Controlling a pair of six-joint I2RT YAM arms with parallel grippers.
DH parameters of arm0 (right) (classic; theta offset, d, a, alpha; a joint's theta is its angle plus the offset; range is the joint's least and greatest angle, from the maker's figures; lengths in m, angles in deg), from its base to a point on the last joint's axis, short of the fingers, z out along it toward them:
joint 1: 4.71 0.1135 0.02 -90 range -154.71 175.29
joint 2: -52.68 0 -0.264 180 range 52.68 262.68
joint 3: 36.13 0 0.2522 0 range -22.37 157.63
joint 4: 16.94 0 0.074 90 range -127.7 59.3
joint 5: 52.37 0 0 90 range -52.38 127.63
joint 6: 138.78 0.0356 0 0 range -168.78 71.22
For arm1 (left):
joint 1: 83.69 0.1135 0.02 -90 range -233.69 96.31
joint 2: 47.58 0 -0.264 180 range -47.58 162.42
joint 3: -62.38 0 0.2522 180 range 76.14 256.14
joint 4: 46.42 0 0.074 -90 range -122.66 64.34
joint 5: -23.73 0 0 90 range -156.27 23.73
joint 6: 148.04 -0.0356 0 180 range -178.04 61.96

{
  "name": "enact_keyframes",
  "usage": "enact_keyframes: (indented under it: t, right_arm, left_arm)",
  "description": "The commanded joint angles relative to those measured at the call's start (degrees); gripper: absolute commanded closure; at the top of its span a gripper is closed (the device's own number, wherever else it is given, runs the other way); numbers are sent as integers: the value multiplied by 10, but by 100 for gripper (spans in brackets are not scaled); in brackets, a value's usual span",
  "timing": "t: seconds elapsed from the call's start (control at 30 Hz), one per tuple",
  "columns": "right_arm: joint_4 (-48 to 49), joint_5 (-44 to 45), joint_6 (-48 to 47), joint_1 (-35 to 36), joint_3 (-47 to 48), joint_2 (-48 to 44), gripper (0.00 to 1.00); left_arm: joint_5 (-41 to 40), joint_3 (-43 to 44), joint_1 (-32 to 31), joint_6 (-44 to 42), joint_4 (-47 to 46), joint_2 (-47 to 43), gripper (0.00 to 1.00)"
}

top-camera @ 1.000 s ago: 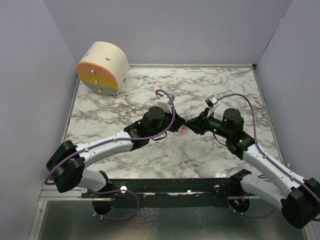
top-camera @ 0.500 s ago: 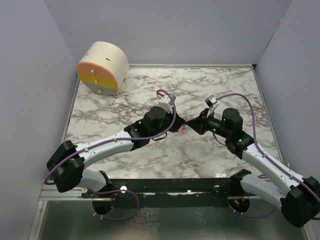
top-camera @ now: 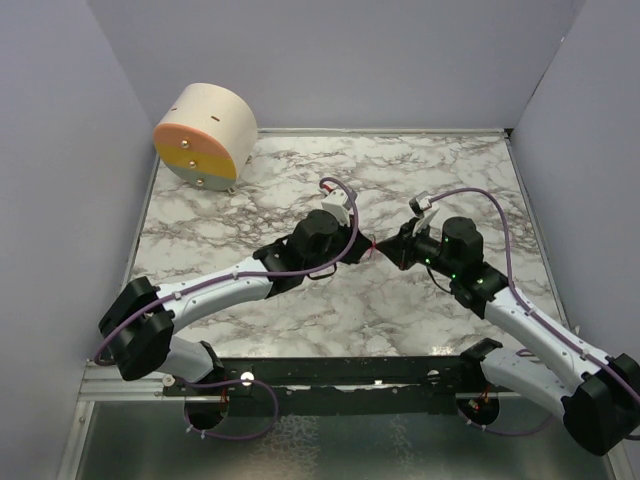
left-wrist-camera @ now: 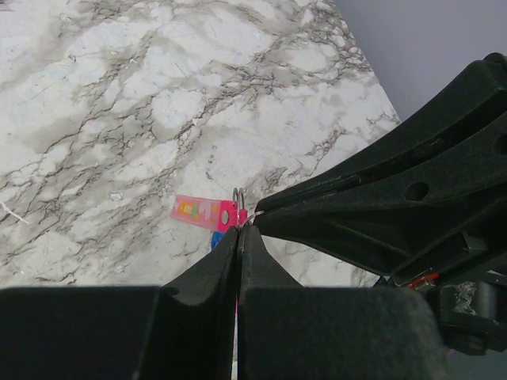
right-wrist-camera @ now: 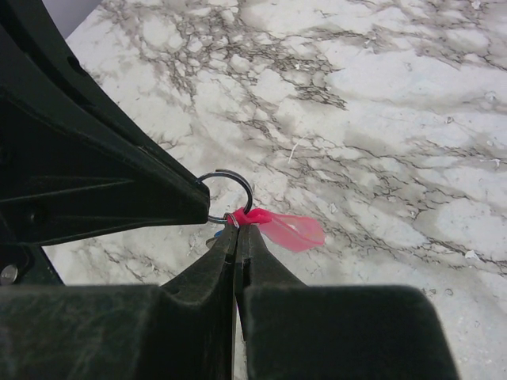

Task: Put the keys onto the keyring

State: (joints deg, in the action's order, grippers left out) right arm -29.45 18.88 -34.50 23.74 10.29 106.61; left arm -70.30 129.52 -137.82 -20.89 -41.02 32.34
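**Inspector:** Condition of the left gripper [left-wrist-camera: 240, 231]?

**Assessor:** Fingers pressed together, pinching the keyring [left-wrist-camera: 238, 199]. Its thin metal ring stands up from the tips, with a sliver of blue tag beside them.

**Inspector:** And the right gripper [right-wrist-camera: 236, 227]?

**Assessor:** Also pressed together, nipping one end of the pink key [right-wrist-camera: 291, 231]. The rest of the key projects beyond the tips, over the worktop [top-camera: 300, 180].

**Inspector:** How do the two stand to each other?

**Assessor:** Tip to tip, near the middle of the marble worktop. The key's gripped end touches the ring's rim. Whether the key is threaded on the ring cannot be told.
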Motion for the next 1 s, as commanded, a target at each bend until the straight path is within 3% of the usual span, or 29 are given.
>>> enact_keyframes:
  t: [0.0,0.67,0.97]
  right_arm:
    - [-26,61,-23,1,16,-9,99]
    - [-32,132,-35,1,18,-23,99]
    - [-33,142,-36,0,15,-35,99]
  left_arm:
    - [18,27,-3,-7,9,3,100]
    - [119,57,-3,-13,77,26,100]
    - [127,60,-3,-12,85,41,100]
